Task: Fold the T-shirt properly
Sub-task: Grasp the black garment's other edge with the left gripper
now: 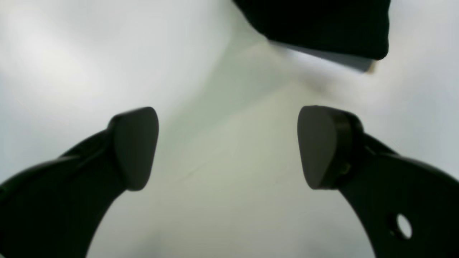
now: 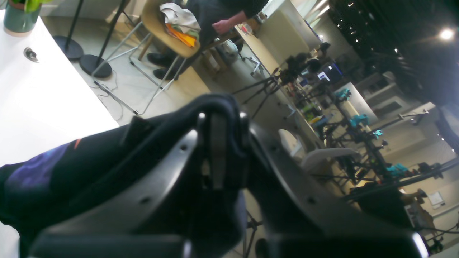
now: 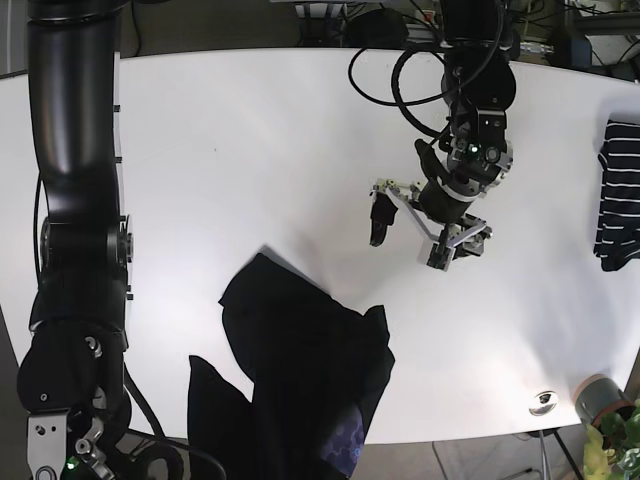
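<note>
A dark navy T-shirt [image 3: 300, 380] with a purple print lies crumpled at the near edge of the white table [image 3: 250, 150]; part of it hangs over the edge. In the right wrist view my right gripper [image 2: 220, 118] is shut on a fold of the T-shirt [image 2: 71, 168], lifted off the table. My left gripper [image 3: 408, 240] hovers open above bare table, up and to the right of the shirt. In the left wrist view the left gripper [image 1: 227, 147] holds nothing between its fingers [image 1: 134, 148], and a corner of the T-shirt [image 1: 322, 25] shows beyond them.
A striped garment [image 3: 620, 195] lies at the table's right edge. A potted plant [image 3: 605, 420] and a round metal grommet [image 3: 543, 402] sit at the near right corner. Beyond the table edge stand a chair [image 2: 168, 32], a person and tripods.
</note>
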